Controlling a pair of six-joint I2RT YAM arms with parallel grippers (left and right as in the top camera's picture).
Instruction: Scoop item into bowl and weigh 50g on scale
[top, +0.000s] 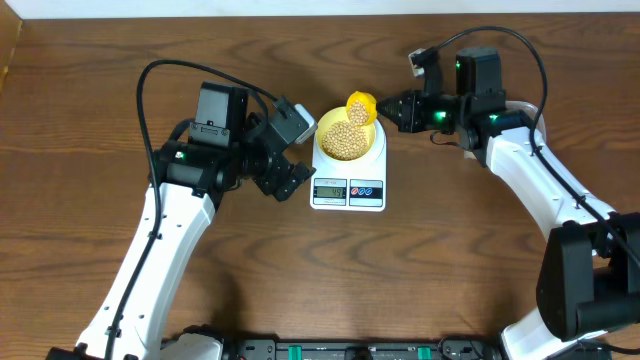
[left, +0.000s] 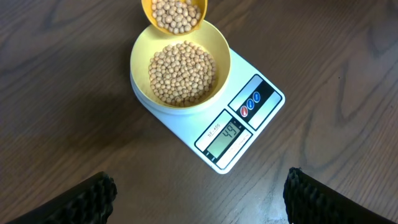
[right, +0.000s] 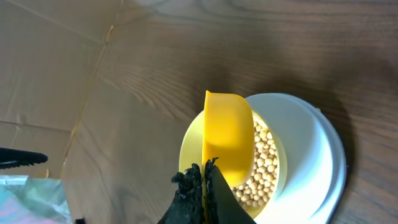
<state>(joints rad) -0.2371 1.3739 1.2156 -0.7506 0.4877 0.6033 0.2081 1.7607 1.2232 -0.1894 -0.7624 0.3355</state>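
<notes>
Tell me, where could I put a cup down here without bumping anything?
The bare brown wooden table in front of the flat white digital scale, between both arms, is free; so is its far-left corner. Crowded: the left hand beside the scale, the right hand holding a yellow plastic scoop over the pale-yellow round bowl.

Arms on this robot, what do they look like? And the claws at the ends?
Both arms have long white shells, the left arm and the right arm, with boxy black joints. Thin black cables loop above them, and small green lights glow on the joints. The left claw and right claw are black, with rough-textured fingers.
</notes>
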